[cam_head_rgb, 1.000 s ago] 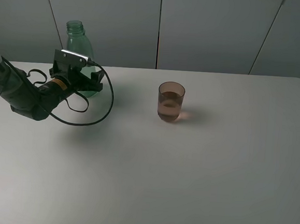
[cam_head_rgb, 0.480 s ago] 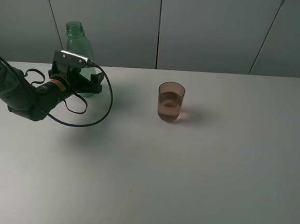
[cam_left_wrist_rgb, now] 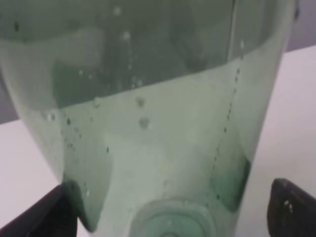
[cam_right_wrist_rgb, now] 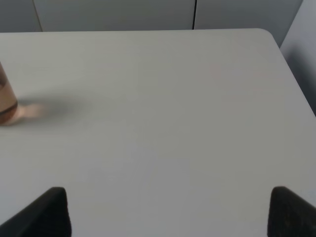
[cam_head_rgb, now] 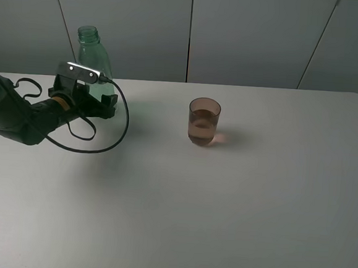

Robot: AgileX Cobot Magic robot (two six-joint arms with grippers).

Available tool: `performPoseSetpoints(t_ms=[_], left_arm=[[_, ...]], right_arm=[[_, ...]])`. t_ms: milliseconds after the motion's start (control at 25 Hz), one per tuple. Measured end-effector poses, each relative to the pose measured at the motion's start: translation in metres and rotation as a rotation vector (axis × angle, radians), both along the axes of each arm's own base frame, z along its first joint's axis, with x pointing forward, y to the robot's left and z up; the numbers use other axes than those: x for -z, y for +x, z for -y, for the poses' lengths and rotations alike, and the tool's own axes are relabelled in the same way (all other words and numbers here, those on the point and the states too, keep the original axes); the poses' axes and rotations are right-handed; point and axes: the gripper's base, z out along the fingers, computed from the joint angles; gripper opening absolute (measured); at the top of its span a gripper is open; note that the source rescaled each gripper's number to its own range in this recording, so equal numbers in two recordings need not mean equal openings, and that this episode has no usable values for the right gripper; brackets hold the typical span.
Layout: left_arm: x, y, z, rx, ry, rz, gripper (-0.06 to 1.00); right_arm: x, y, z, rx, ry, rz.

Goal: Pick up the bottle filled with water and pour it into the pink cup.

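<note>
One bottle (cam_head_rgb: 93, 62) stands upright at the far left of your table (cam_head_rgb: 223, 199), clear green plastic, uncapped, with no label or writing you can read. Your left gripper (cam_head_rgb: 94, 104) has its jaws spread around the bottle's base. The pink cup (cam_head_rgb: 203, 121) sits well apart near the middle. Your right gripper (cam_right_wrist_rgb: 168, 210) hangs with jaws apart, holding nothing.

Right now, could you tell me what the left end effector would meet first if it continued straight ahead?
The bottle: it already sits between the open fingers of the left end effector.
</note>
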Motion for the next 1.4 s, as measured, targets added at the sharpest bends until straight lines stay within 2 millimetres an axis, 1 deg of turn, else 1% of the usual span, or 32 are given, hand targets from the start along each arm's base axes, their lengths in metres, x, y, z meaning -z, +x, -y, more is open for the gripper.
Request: performPoseSetpoints(t_ms=[160,240,320,400,480,600,760,920,1040,1160,1240,1320,1400], left_arm=[[0.009,-0.010,-0.004,-0.013,0.033,-0.080,0.96],[0.013,-0.016,-0.007,-0.025,0.053,-0.165,0.96],[0.010,-0.021,-0.009,-0.035,0.071,-0.238,0.96],[-0.001,-0.025,-0.010,-0.034,0.087,-0.296,0.96],[-0.017,-0.027,-0.010,-0.034,0.095,-0.326,0.96],[-0.050,-0.031,-0.011,-0.034,0.102,-0.349,0.96],[-0.101,-0.044,-0.015,-0.034,0.117,-0.407,0.96],[-0.151,-0.061,-0.019,-0.034,0.132,-0.458,0.96],[-0.184,-0.080,-0.024,-0.036,0.141,-0.493,0.96],[-0.209,-0.104,-0.043,-0.081,0.130,-0.546,0.96],[-0.221,-0.120,-0.059,-0.130,0.113,-0.595,0.96],[-0.232,-0.138,-0.071,-0.173,0.085,-0.599,0.96],[-0.238,-0.161,-0.082,-0.200,0.060,-0.585,0.96]], right_arm=[[0.000,0.000,0.000,0.000,0.000,0.000],[0.000,0.000,0.000,0.000,0.000,0.000],[0.000,0.000,0.000,0.000,0.000,0.000],[0.000,0.000,0.000,0.000,0.000,0.000],[0.000,0.000,0.000,0.000,0.000,0.000],[0.000,0.000,0.000,0.000,0.000,0.000],[0.000,0.000,0.000,0.000,0.000,0.000],[0.000,0.000,0.000,0.000,0.000,0.000],[0.000,0.000,0.000,0.000,0.000,0.000],[0.000,0.000,0.000,0.000,0.000,0.000],[0.000,0.000,0.000,0.000,0.000,0.000],[0.000,0.000,0.000,0.000,0.000,0.000],[0.000,0.000,0.000,0.000,0.000,0.000]])
